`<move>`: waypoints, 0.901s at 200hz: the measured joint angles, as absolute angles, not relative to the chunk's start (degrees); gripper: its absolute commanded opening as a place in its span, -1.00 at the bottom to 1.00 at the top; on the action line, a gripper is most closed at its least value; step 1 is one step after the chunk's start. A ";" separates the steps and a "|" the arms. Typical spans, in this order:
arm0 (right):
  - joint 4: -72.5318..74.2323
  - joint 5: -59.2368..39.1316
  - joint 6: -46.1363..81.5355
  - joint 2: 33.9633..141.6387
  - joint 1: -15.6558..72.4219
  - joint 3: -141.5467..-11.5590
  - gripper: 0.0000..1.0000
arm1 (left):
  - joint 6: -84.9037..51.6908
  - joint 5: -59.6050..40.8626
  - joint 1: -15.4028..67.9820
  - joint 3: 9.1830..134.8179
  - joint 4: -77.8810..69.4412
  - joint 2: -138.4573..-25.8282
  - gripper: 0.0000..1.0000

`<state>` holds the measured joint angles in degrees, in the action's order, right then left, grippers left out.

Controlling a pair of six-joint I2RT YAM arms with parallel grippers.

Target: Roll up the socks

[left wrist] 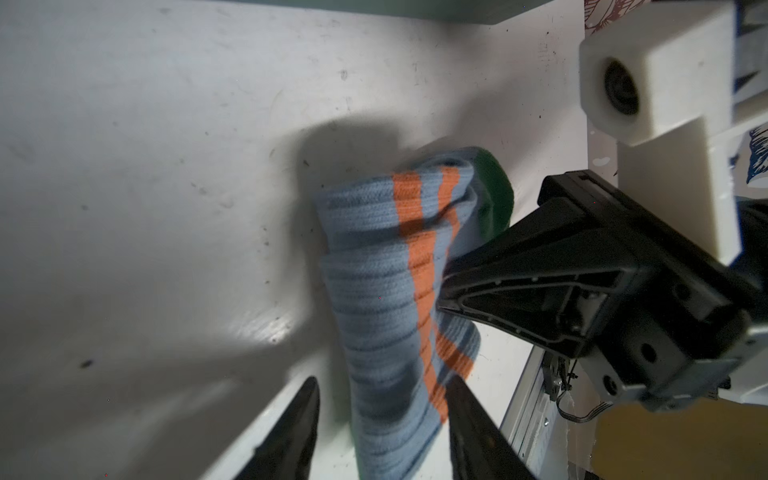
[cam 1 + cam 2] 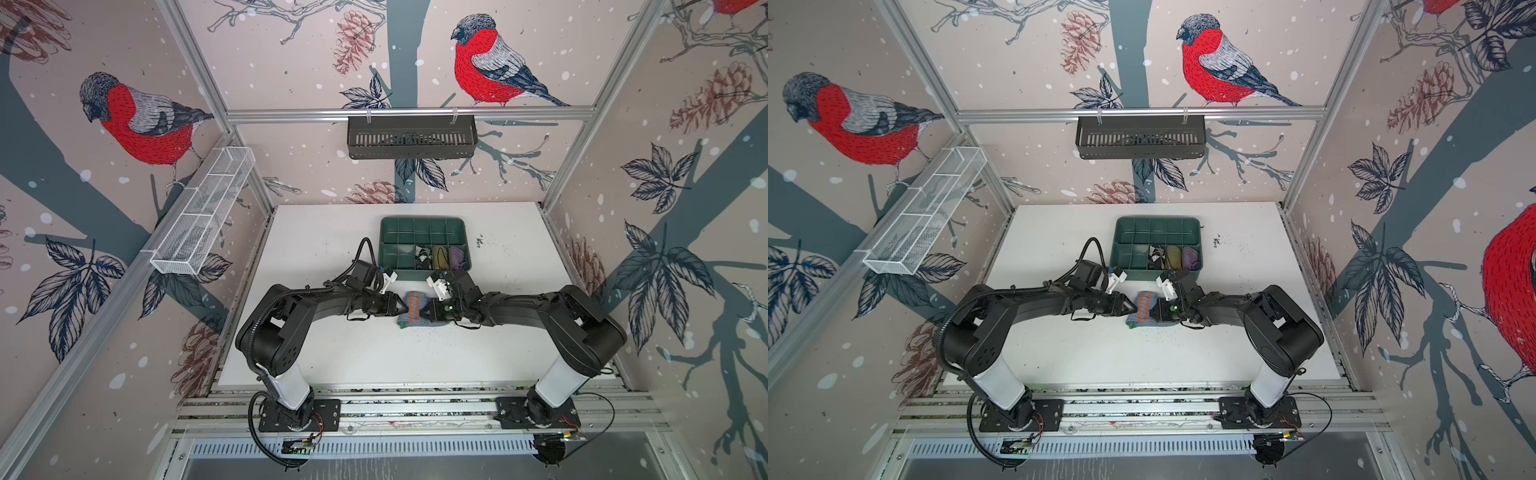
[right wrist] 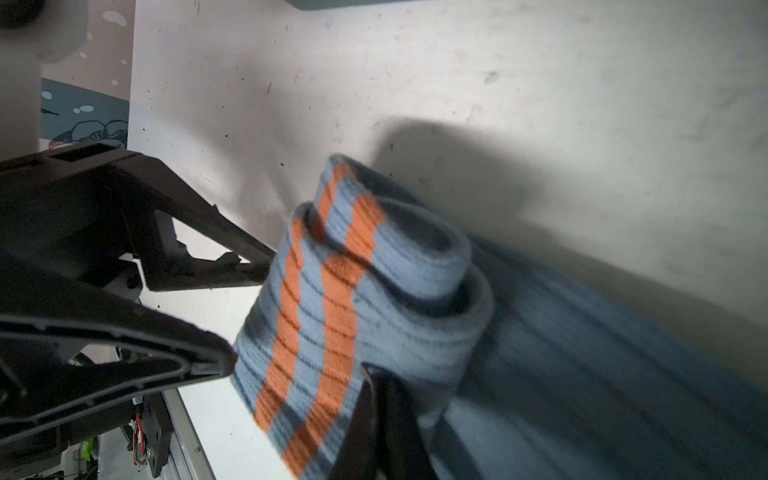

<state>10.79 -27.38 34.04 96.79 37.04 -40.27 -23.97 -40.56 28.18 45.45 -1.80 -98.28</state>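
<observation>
The light blue sock (image 2: 412,309) (image 2: 1144,309) with orange stripes lies partly rolled on the white table, its green toe (image 1: 494,191) at one end. My left gripper (image 2: 405,308) (image 1: 382,382) is open, one finger on each side of the roll's left end, with a gap on one side. On the right end, my right gripper (image 2: 426,313) (image 3: 399,386) is shut on a fold of the sock (image 3: 332,299). The black-grey-white argyle sock (image 2: 422,257) (image 2: 1156,257) sits rolled in a tray compartment.
A green divided tray (image 2: 422,224) stands just behind the grippers, holding an olive-yellow rolled sock (image 2: 440,257) and a purple rolled sock (image 2: 457,257). A black basket (image 2: 411,143) hangs on the back wall. On the left wall hangs a white wire basket (image 2: 203,216).
</observation>
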 measured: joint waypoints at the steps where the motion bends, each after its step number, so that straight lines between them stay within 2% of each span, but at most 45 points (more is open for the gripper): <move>1: 10.76 -27.38 34.04 96.79 37.04 -40.27 -0.80 | -23.97 -40.58 28.18 45.45 -1.89 -98.37 -0.01; 70: 9.69 -27.27 33.63 96.82 37.04 -40.84 -0.80 | -23.97 -43.79 28.18 45.74 -5.58 -102.32 -0.05; 180: 10.31 -27.29 33.19 97.69 37.54 -41.39 -0.81 | -26.20 -47.57 28.16 44.34 -11.84 -104.81 -0.35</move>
